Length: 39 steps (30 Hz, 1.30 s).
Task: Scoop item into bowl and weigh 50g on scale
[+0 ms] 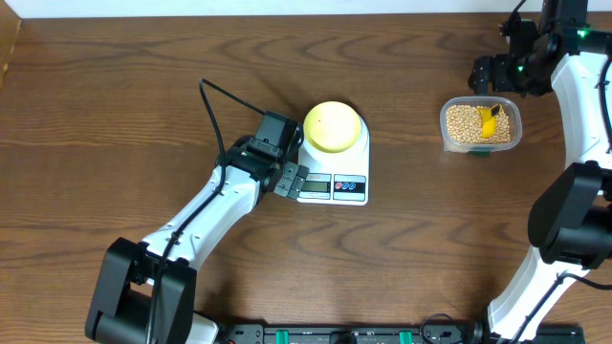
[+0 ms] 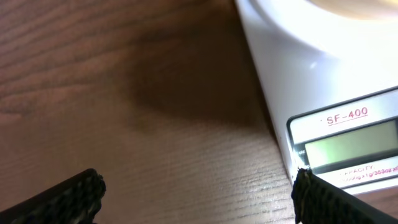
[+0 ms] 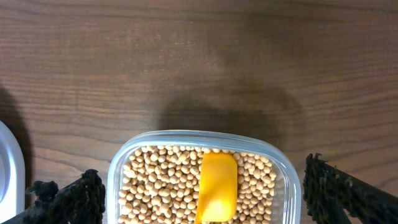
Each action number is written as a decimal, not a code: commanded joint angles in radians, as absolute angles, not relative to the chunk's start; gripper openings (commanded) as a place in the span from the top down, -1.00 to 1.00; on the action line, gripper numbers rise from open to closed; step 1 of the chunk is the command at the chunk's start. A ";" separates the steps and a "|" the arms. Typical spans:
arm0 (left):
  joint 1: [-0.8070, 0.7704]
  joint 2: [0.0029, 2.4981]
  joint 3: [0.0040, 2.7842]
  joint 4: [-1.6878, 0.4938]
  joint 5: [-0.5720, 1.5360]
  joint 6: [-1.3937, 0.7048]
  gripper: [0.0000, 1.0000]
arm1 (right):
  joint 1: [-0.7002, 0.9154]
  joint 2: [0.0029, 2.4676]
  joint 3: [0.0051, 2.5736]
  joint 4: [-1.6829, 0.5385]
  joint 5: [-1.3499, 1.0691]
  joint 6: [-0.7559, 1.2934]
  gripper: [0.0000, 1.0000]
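Note:
The white scale stands mid-table with the pale yellow-green bowl on its platform. Tan beans fill a clear tub to the right, and a yellow scoop lies in them. My left gripper sits open at the scale's left edge, level with the display. In the left wrist view the scale is at the right, and the open left gripper has bare wood between its fingers. My right gripper hovers open behind the tub. From the right wrist, the right gripper spans the tub rim, the beans and the scoop.
A black cable runs along the left arm. The right arm's white links stand along the table's right edge. A white edge shows at the left of the right wrist view.

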State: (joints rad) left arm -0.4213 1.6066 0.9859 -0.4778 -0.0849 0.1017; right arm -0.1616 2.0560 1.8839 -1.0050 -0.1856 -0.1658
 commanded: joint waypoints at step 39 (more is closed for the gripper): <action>-0.638 1.864 1.278 -0.986 0.511 0.614 -0.96 | -0.162 2.057 1.893 -1.006 -0.186 -0.163 -0.98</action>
State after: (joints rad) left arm -0.6243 1.8053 1.2655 -0.9783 0.5179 0.5522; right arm -0.1616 2.0560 1.8839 -1.0050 -0.1852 -0.1658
